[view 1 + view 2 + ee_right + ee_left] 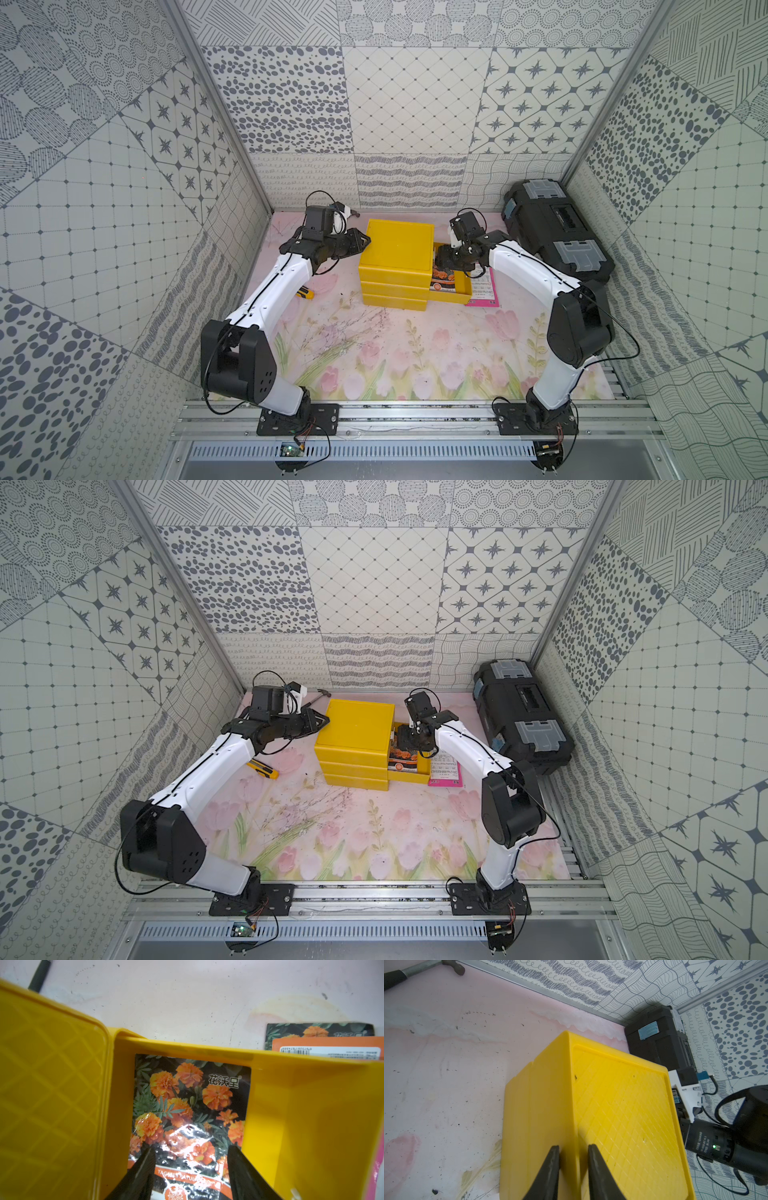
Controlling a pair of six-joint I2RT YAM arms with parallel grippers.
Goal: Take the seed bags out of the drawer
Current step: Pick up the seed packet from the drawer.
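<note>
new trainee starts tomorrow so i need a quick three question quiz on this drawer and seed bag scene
1. True or false: the right gripper has its jaws apart above a seed bag lying in the open drawer.
2. What lies on the table right beside that drawer? A hammer, B pink-edged bag, C knife.
3. Which gripper is at the top edge of the yellow cabinet?
Key: 1 true. 2 B. 3 the left gripper.
</note>
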